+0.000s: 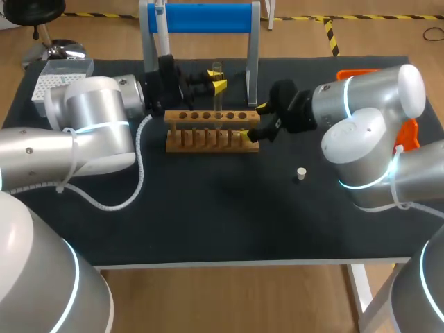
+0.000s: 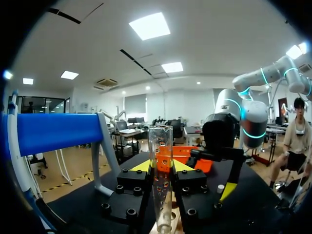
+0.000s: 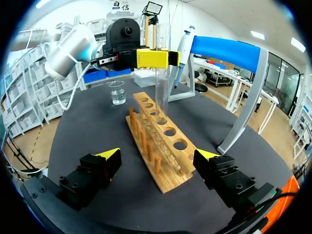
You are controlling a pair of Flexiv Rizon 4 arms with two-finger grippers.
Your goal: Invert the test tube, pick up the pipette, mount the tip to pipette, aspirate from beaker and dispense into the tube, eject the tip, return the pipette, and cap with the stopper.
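A clear test tube (image 2: 162,175) stands upright with its open mouth up, and my left gripper (image 2: 161,165) is shut on it. In the head view the test tube (image 1: 218,90) reaches down to a middle hole of the wooden rack (image 1: 208,132), held by the left gripper (image 1: 218,86). My right gripper (image 3: 158,156) is open, its fingers on either side of the rack's (image 3: 158,131) near end. The beaker (image 3: 117,92) stands beyond the rack. The pipette (image 3: 180,48) hangs on the blue stand (image 3: 226,48). A white stopper (image 1: 301,173) lies on the mat to the right.
A white tip box (image 1: 59,80) sits at the back left corner. An orange tray (image 1: 409,132) lies at the right edge behind my right arm. The blue stand (image 1: 201,17) rises behind the rack. The dark mat (image 1: 222,215) in front of the rack is bare.
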